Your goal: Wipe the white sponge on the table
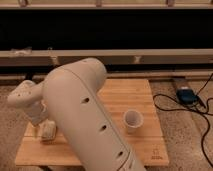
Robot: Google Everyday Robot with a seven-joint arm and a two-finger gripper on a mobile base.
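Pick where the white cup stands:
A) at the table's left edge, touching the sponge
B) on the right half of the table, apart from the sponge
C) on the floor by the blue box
B: the cup stands upright on the right half of the table, while the sponge lies far off at the left, with the hand right by it.
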